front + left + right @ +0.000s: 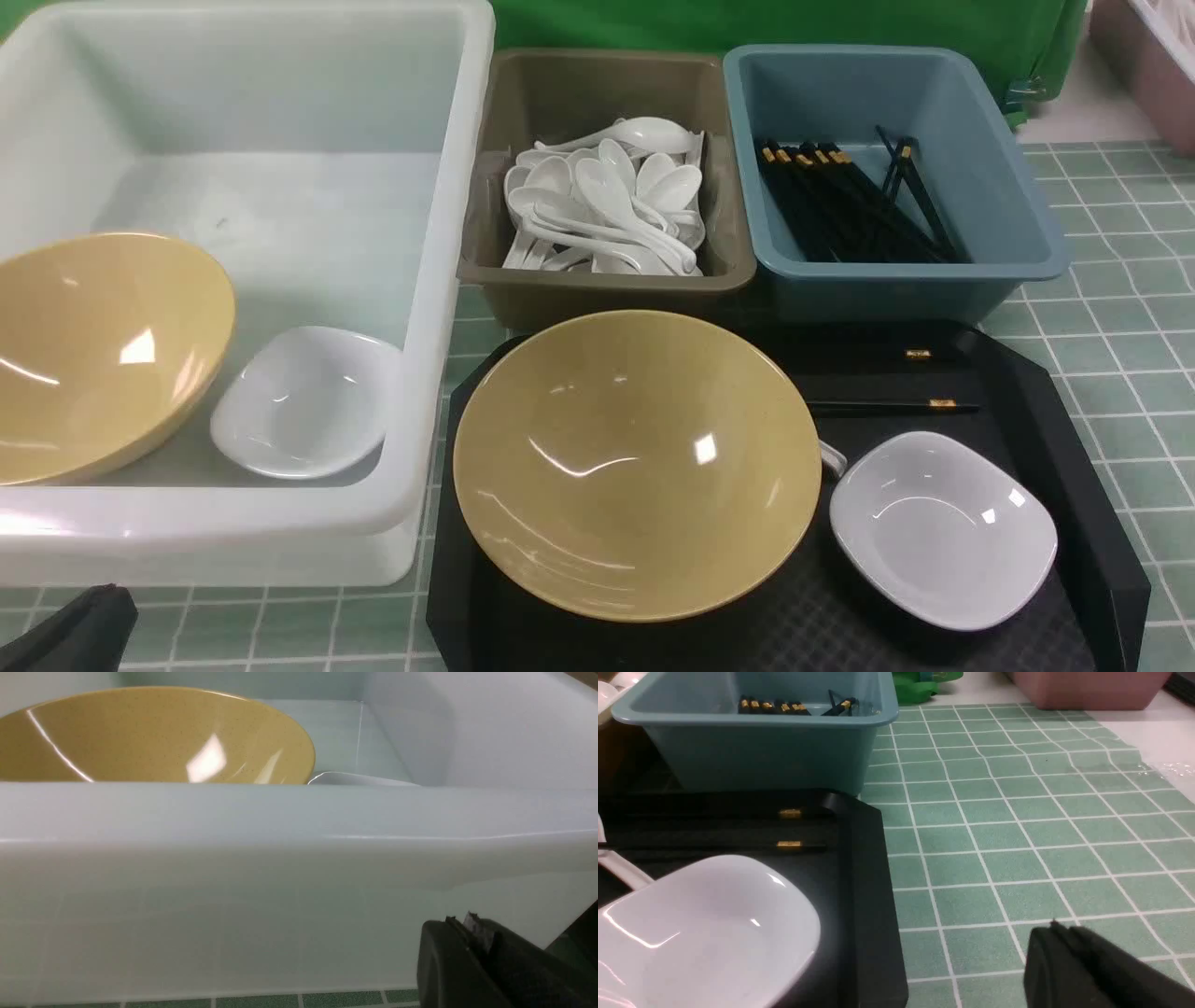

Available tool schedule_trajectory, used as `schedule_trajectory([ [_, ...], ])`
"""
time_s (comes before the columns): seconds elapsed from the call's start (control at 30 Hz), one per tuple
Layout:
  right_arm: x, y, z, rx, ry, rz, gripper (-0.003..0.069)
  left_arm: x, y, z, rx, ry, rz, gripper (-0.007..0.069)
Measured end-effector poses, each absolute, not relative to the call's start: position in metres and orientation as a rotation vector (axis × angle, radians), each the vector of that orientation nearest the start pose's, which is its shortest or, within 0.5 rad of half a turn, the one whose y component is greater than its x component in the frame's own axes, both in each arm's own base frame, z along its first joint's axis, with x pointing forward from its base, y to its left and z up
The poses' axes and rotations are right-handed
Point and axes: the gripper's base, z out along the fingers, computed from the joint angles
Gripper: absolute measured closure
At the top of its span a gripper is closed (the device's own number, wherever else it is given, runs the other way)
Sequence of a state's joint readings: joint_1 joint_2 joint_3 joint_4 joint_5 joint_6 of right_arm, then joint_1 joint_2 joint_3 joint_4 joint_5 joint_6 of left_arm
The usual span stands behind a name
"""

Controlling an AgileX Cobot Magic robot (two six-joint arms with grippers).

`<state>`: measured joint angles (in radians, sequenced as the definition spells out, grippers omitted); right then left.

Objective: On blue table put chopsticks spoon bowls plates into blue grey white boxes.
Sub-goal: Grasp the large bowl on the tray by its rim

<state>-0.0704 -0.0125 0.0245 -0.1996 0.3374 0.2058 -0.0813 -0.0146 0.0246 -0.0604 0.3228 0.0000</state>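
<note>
Tabletop first: the blue table [1120,373] with its white grid fills the right side and bottom strip of the front view. Largest on it is the white box [233,532], taking the whole left half; inside, a yellow bowl [103,355] leans tilted at the left edge, with a white plate [303,401] just beside it on the box floor. The black tray [1083,495] fills the lower centre and right. It carries a second yellow bowl [635,467] and, at lower right, a second white plate [943,527]; a spoon handle [834,457] peeks out between the two. Behind the tray, at top centre, the grey-brown box [607,289] holds a heap of white spoons [607,201]. To its right the blue box [915,280] holds a bundle of chopsticks [850,205]. Two loose chopsticks [896,407] lie across the tray's far right part, gold bands to the right. The left gripper [467,919] sits low outside the white box's near wall, jaws pressed together on nothing. The right gripper [1057,926] is over bare tiles right of the tray, jaws seemingly together, nothing between them.
</note>
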Motion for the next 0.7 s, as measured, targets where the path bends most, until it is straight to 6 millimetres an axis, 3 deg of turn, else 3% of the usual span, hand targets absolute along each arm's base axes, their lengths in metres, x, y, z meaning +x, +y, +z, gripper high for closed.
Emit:
schedule_trajectory([
  [0.7, 0.0528, -0.0097, 0.1758, 0.126, 1.823, -0.097, 0.0562, 0.0533, -0.0061, 0.1766, 0.035, 1.817, -0.116, 0.062],
])
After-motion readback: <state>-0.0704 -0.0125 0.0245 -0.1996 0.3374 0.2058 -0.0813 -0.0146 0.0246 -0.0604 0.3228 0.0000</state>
